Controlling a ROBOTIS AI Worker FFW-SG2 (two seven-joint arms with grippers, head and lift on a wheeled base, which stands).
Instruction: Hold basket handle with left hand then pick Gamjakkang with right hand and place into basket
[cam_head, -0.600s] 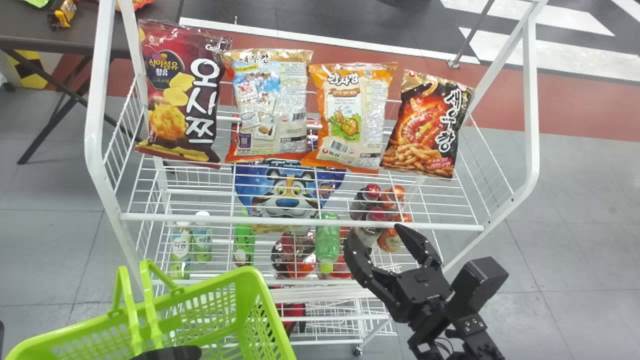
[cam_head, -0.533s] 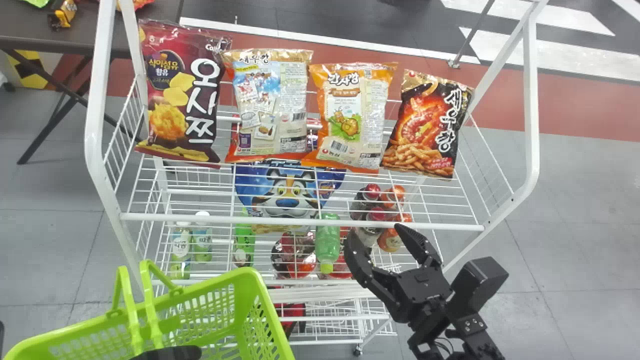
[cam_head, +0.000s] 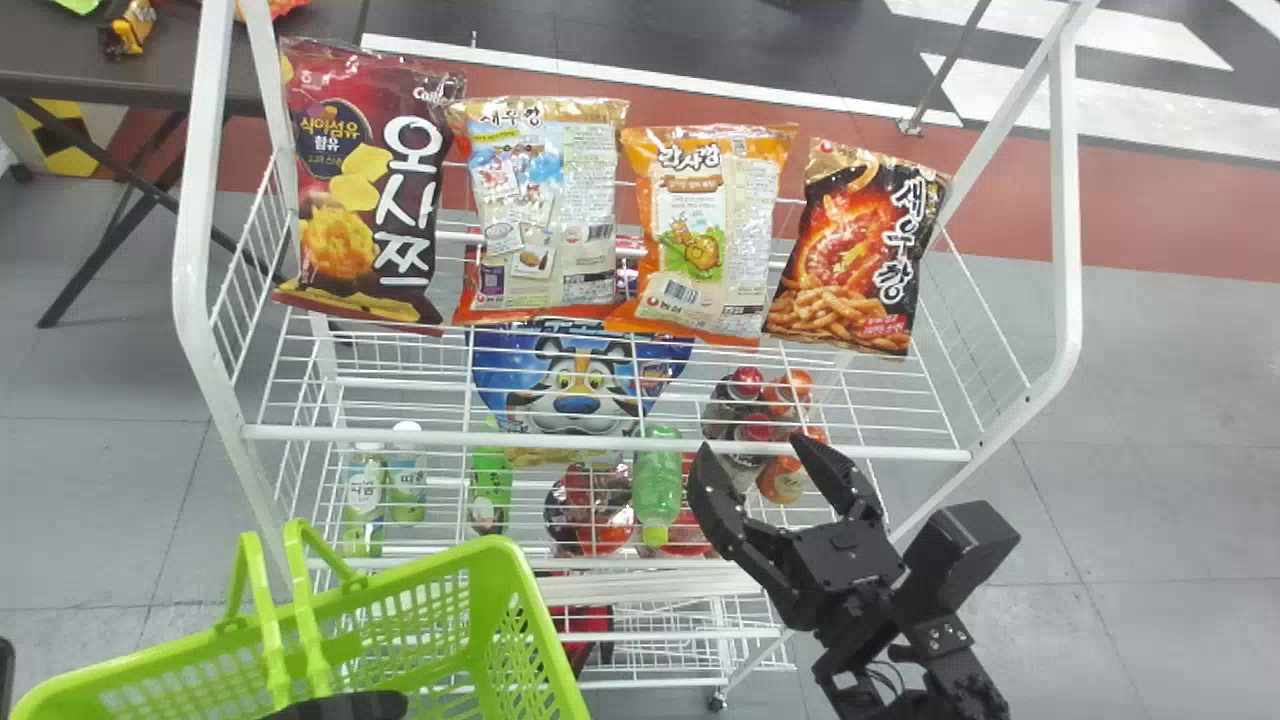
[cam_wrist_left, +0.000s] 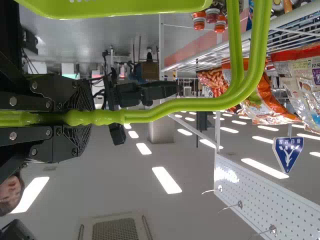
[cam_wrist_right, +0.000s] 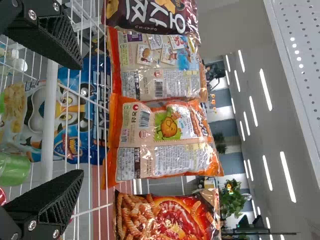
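The Gamjakkang bag (cam_head: 700, 235) stands on the wire rack's (cam_head: 610, 437) top shelf, between the black shrimp-snack bag (cam_head: 855, 250) and an orange-edged, pale-backed snack bag (cam_head: 545, 210). It lies beyond the right gripper's (cam_head: 750, 450) fingertips, untouched, roughly ahead of the gap between its wide-spread, empty jaws. The left gripper (cam_head: 345, 706) is clamped around the green basket's handle (cam_wrist_left: 175, 106).
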